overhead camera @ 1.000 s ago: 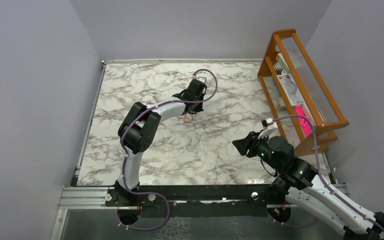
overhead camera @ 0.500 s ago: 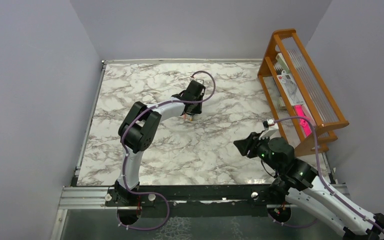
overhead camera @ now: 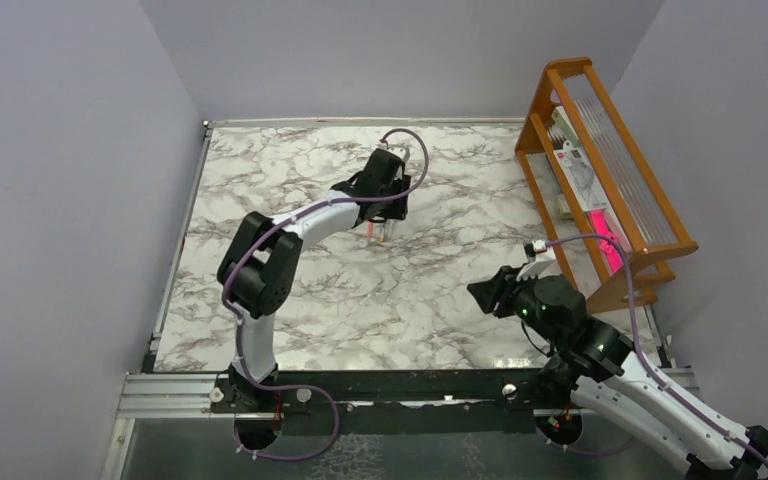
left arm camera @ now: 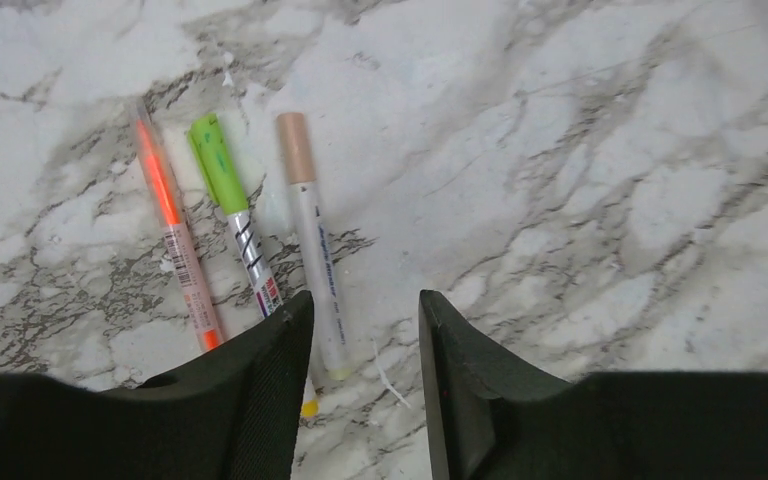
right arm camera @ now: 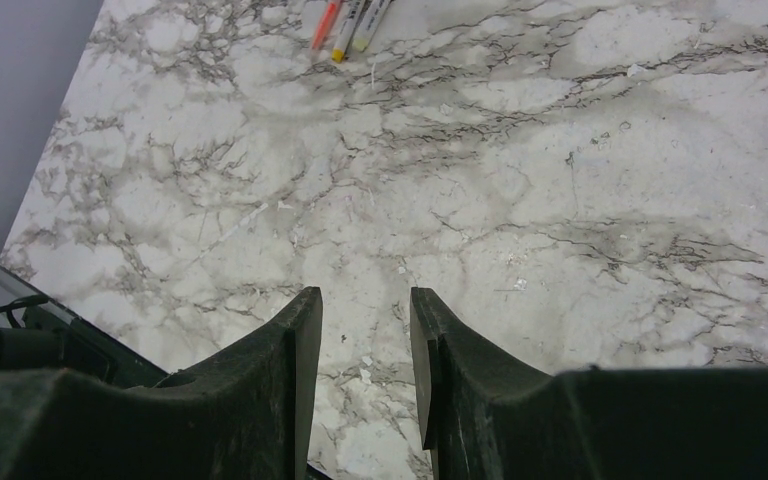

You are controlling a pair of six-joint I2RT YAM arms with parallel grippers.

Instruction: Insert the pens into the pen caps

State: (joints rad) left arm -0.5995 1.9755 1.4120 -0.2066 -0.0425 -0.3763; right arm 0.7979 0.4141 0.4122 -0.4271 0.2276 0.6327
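Three pens lie side by side on the marble table (left arm camera: 580,150). In the left wrist view the orange-red pen (left arm camera: 175,235) is on the left. A whitish-grey pen (left arm camera: 253,262) in the middle carries a bright green cap (left arm camera: 217,163) on its far end. Another whitish pen (left arm camera: 318,280) on the right carries a tan cap (left arm camera: 296,147). My left gripper (left arm camera: 365,310) is open and empty just above the pens' near ends, the tan-capped pen's tip between its jaws. The pens show small in the top view (overhead camera: 381,236) under the left gripper (overhead camera: 384,218). My right gripper (right arm camera: 365,300) is open, empty and far from the pens (right arm camera: 352,18).
An orange wooden rack (overhead camera: 600,170) with packets stands along the right edge of the table, close beside the right arm (overhead camera: 560,310). Grey walls enclose the table on three sides. A metal rail (overhead camera: 360,385) runs along the near edge.
The left arm's elbow has swung left and its wrist has shifted slightly back over the pens. The right arm has barely moved.
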